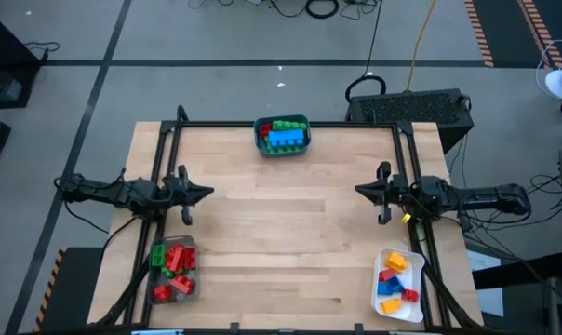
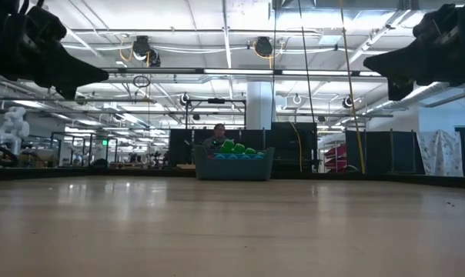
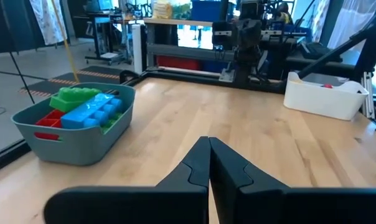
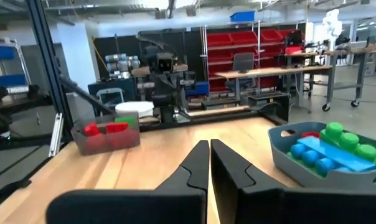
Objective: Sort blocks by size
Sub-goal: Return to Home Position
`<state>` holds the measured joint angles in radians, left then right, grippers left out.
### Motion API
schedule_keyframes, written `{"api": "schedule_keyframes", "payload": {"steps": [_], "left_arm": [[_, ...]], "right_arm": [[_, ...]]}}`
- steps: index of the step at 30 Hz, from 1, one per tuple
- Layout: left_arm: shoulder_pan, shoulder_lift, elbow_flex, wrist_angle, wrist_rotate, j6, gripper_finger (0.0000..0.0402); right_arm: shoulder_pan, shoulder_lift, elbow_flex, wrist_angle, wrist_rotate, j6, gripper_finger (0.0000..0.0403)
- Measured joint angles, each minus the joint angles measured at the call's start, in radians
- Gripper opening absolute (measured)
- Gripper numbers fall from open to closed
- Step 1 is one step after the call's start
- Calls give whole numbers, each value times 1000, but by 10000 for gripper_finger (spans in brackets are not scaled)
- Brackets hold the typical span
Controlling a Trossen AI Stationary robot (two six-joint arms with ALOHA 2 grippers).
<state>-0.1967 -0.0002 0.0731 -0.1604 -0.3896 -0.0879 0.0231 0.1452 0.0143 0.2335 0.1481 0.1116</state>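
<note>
The blocks lie in three containers. A teal bin (image 1: 282,136) at the table's far edge holds large blue, green and red blocks (image 3: 88,111). A clear tray (image 1: 174,270) at the near left holds red and green blocks. A white tray (image 1: 397,282) at the near right holds blue, yellow, orange and red blocks. My left gripper (image 1: 209,194) is shut and empty above the table's left side. My right gripper (image 1: 358,191) is shut and empty above the right side. Both hang clear of the table and point at each other.
A black frame (image 1: 281,124) runs along the table's far edge and down both sides. Bare wood (image 1: 281,233) lies between the two grippers and the containers. A person sits behind the teal bin beyond the table (image 2: 219,135).
</note>
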Motion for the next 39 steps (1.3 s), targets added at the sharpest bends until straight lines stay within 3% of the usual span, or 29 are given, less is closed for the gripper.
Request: {"api": "schedule_keyframes", "payload": {"steps": [10,16,32,39], "left_arm": [[0,0,20,-33,-19,1,6],[0,0,56,-106,-26,-21,6],[-3,0,6,-25,-39,-63,6],[1,12,6,-26,-59,-4,6]], "right_arm": [[0,-145,0,-156,-22,1,0],[0,-144,0,-183,-24,-8,0],[0,-140,0,-198,-25,-9,0],[0,-137,0,-198,-19,-26,0]]}}
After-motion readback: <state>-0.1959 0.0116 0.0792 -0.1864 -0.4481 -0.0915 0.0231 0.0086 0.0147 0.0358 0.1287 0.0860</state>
